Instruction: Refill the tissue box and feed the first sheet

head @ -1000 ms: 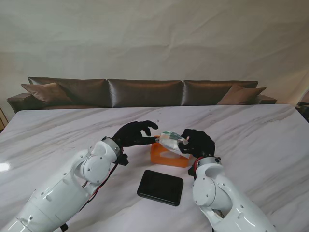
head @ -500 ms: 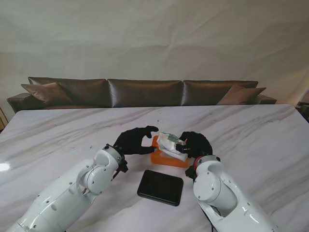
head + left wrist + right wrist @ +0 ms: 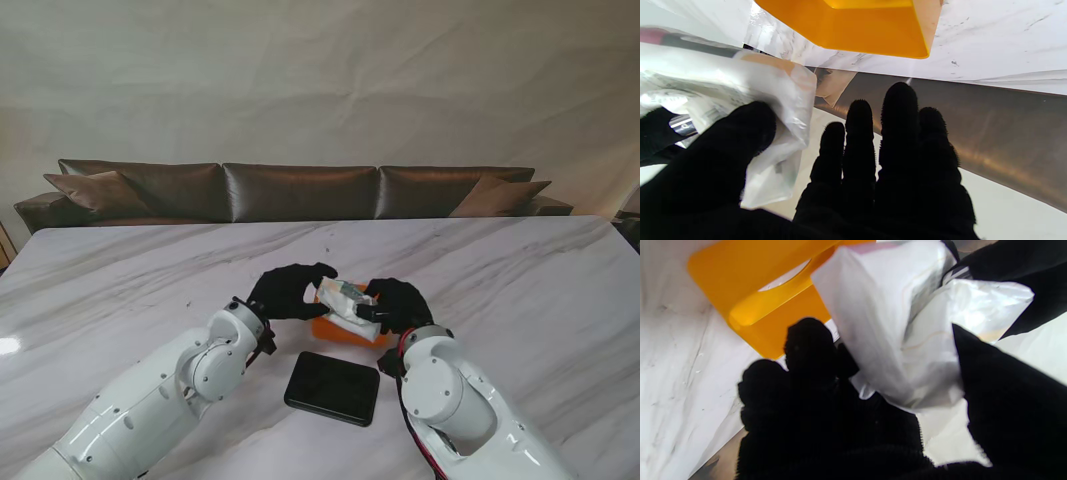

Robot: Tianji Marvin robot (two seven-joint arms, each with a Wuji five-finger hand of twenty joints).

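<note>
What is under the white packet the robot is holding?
The orange tissue box sits on the table right under the tissue packet. The packet and both hands cover its inside, so that stays hidden.

Tissue pack [image 3: 345,298]: crinkly glossy plastic film. Orange box [image 3: 853,26]: smooth plastic. Fingers [image 3: 900,133]: fuzzy black cloth. Desk [image 3: 520,290]: polished marble. Lid [image 3: 332,387]: matt black.
</note>
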